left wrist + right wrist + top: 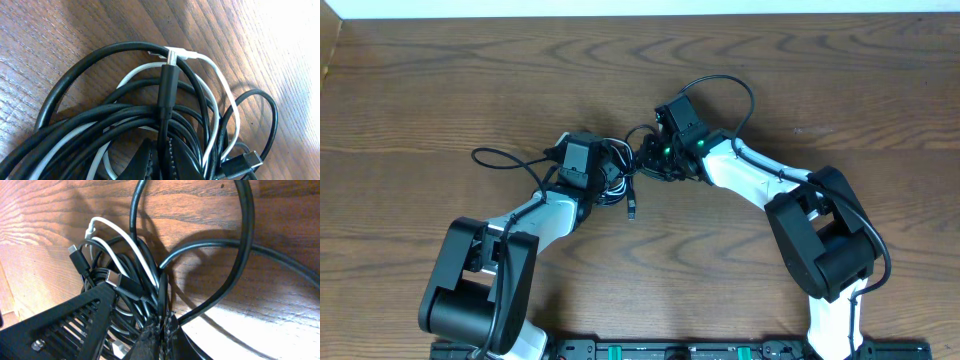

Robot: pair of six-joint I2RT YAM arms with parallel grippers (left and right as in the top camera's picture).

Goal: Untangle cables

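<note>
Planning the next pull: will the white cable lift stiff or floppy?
Probably floppy: the white cable curves loosely. It likely drags the black cables, being threaded among them. Its plug may snag where it crosses them.

A brown counter (440,80) with wavy wood grain fills the overhead view. A white strip (640,7) runs along the counter's far edge. Glare brightens the counter in both wrist views.

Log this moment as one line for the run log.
phase: untangling | left gripper: shut on cables | right gripper: shut on cables | cables: one tangled bundle on table
</note>
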